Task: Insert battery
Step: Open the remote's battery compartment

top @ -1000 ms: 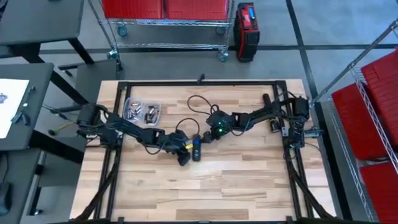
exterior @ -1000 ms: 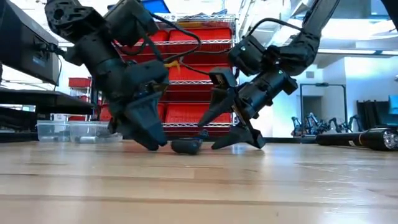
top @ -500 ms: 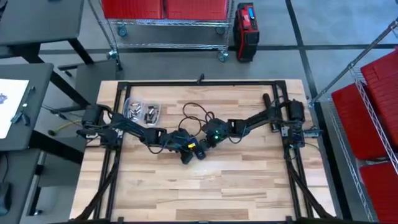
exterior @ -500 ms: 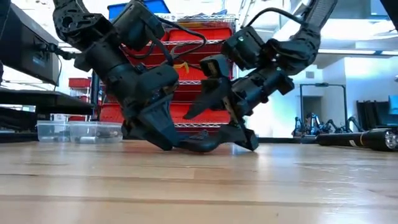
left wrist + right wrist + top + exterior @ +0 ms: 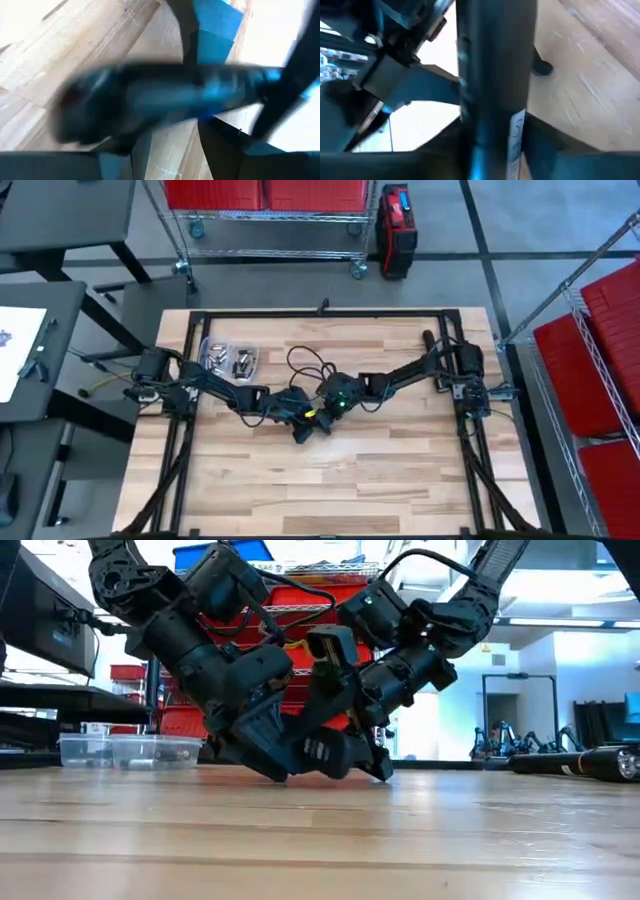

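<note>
Table (image 5: pixel 400 470): light wood; red bins (image 5: pixel 300 720) behind.
Left hand (image 5: pixel 305 427): low at middle, open beside remote (image 5: pixel 160 100).
Right hand (image 5: pixel 322 417): grips it.

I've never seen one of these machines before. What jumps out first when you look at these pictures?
Two dark arms meet at the middle of the wooden table, the left gripper and right gripper crowded low around one dark, elongated device. Close up, that device fills the wrist views. Off at the table's far left sits a clear plastic container holding small metallic pieces.
</note>
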Robot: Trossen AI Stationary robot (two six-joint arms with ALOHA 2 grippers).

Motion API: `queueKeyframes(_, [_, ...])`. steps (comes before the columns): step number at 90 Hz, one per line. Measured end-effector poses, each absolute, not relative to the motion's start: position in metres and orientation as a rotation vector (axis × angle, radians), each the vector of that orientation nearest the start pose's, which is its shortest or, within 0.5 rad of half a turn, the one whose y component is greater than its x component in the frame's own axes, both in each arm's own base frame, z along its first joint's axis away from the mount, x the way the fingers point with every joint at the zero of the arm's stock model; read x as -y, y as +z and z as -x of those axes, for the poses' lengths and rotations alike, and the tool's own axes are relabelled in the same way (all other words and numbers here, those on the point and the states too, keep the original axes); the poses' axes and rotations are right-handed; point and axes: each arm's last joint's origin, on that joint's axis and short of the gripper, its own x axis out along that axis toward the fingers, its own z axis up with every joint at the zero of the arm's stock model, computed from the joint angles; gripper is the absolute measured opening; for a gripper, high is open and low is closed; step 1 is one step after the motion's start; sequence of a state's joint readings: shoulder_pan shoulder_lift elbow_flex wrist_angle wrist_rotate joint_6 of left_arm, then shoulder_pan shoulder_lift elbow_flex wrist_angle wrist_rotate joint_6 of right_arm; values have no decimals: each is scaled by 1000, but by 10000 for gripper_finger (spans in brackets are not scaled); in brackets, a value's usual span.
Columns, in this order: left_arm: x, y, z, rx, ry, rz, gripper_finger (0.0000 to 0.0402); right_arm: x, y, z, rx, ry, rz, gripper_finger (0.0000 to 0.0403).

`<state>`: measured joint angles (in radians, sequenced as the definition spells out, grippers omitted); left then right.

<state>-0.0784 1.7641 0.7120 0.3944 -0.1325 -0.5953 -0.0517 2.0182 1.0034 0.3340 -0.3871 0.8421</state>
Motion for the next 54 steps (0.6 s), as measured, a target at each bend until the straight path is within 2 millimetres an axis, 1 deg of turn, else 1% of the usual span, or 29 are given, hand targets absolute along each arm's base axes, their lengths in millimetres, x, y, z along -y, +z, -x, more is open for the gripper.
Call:
queueKeyframes(3, [21,121,-320,-619,238,506,141,10,106,-387,-781,24,-931,70])
queueKeyframes(5, [22,121,-320,-620,234,508,141,10,107,-386,-790,30,-915,60])
queueKeyframes(13, [22,125,-318,-630,217,515,141,12,114,-376,-853,26,-836,61])
queueKeyframes(16, [22,127,-317,-632,217,514,141,13,120,-372,-873,8,-802,61])
queueKeyframes(21, [22,133,-314,-644,215,515,141,17,137,-364,-920,-33,-728,61])
queueKeyframes(27, [21,142,-309,-651,211,520,141,22,161,-352,-992,-92,-565,61])
queueKeyframes(34, [21,155,-302,-659,211,519,141,26,177,-333,-1128,-226,-303,61])
queueKeyframes(41, [19,164,-295,-672,218,496,141,28,181,-321,-1228,-346,-27,61])
queueKeyframes(45, [19,168,-292,-674,222,480,141,27,181,-317,-1256,-387,84,61])
queueKeyframes(48, [18,171,-290,-674,225,466,141,26,178,-316,-1267,-399,126,61])
queueKeyframes(54, [17,176,-287,-675,237,445,141,21,168,-319,-1286,-390,150,61])
